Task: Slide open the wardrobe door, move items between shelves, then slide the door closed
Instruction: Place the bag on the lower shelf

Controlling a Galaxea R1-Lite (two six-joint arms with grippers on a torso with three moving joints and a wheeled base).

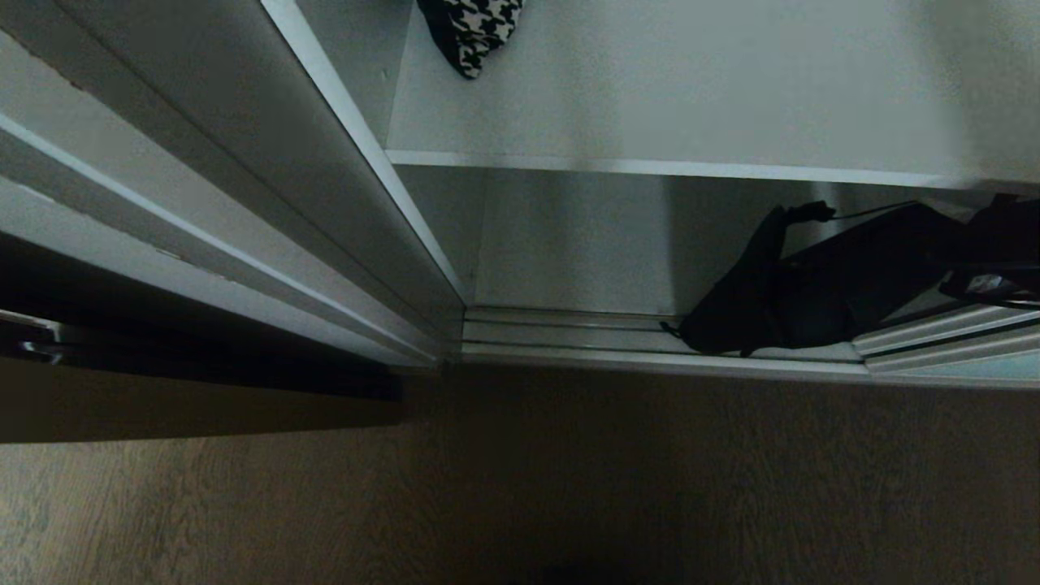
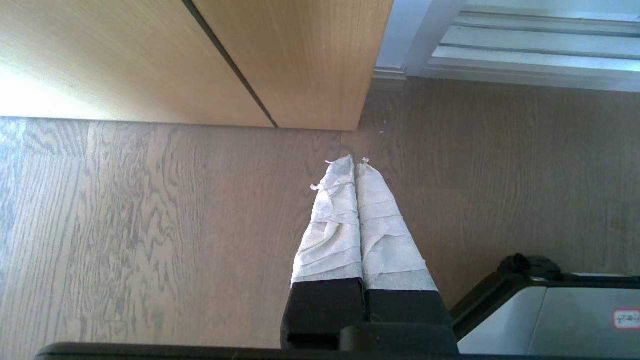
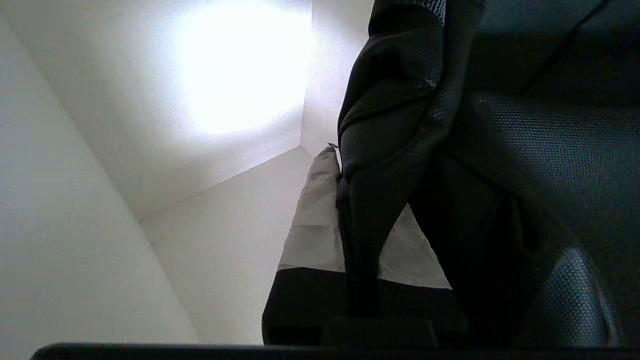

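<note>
Nearest, the left gripper [image 2: 356, 162] hangs parked over the wood-grain floor [image 2: 150, 225], its tape-wrapped fingers [image 2: 332, 220] pressed together with nothing between them. Just beyond its tips stands the corner of a light wood cabinet [image 2: 280, 60]; a grey part of the robot's base [image 2: 550, 320] shows beside the gripper.

Past the floor comes the silver bottom track [image 1: 569, 337] of the wardrobe, running along the front edge of the opening. The black fabric bag [image 1: 812, 284] hangs in the lowest compartment at the opening's right end, its lower end reaching down to the track and a thin strap [image 1: 873, 213] stretched toward the right. The right gripper [image 3: 340, 170] is inside that white compartment, its fingers [image 3: 315, 210] clamped on a fold of the bag.

Above, a white shelf [image 1: 666, 166] spans the width. At its far left, the houndstooth cloth piece [image 1: 475, 32] lies on the board, well apart from the bag. The wardrobe's left side panel [image 1: 244, 162] rises along the left of the opening.
</note>
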